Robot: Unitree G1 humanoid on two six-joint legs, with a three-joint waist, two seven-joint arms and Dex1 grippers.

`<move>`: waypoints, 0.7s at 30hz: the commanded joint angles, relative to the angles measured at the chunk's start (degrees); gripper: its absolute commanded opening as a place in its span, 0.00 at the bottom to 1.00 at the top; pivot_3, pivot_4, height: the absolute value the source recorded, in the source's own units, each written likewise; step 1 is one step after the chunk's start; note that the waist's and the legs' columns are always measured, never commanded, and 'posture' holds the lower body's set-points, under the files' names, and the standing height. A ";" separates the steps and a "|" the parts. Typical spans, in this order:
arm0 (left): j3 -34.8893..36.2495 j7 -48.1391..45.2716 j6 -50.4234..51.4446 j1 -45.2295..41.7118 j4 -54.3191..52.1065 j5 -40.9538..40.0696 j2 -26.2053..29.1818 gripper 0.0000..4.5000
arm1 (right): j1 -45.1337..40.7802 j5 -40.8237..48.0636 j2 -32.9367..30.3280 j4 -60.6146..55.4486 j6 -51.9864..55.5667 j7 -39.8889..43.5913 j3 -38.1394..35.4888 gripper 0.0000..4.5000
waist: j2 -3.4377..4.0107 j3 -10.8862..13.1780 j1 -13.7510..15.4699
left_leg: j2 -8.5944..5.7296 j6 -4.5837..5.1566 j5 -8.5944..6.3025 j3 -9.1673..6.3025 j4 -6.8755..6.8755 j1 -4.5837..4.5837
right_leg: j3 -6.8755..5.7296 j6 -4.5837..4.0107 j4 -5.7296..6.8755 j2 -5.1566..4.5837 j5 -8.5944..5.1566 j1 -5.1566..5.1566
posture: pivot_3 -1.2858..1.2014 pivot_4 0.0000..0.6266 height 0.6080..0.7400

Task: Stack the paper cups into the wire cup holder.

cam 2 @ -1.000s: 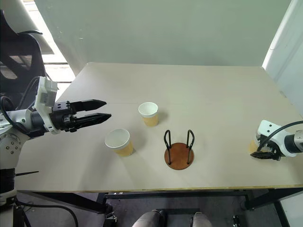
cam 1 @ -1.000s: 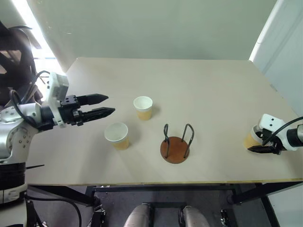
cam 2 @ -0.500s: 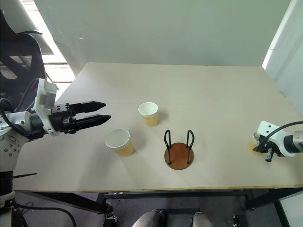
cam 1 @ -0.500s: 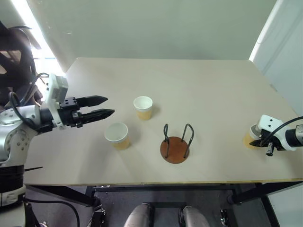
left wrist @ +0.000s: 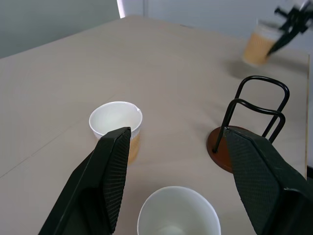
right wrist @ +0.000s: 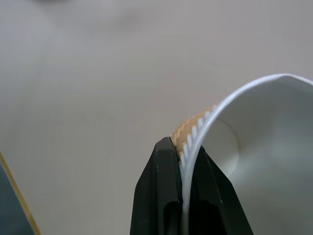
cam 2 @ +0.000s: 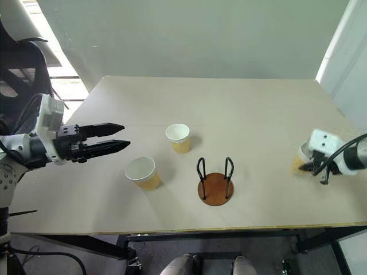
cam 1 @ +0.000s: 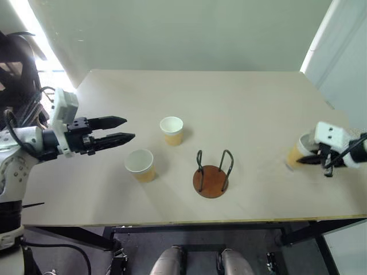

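The wire cup holder [cam 1: 211,175] stands empty near the desk's front edge, its loops upright to take cups from above. Two paper cups [cam 1: 140,164] [cam 1: 171,130] sit mouth-up to its left, just ahead of the left gripper [cam 1: 121,129], which hovers with its fingers apart. The third cup [cam 1: 297,154] is pinched by its rim wall in the closed right gripper [right wrist: 183,193], seemingly lifted off the pale desk [cam 1: 241,109]. Plain walls and a window surround it
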 commanded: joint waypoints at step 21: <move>3.64 -1.06 1.72 3.59 -7.65 -6.67 -0.34 0.72 | -19.70 18.98 17.27 -23.62 17.64 -4.06 8.53 0.01 | 0.00 0.00 -0.16 | 0.00 -0.10 0.14 -0.04 -0.03 -0.01 | -0.04 -0.25 0.08 0.04 -0.05 -0.14 | 0.52 0.24 1.00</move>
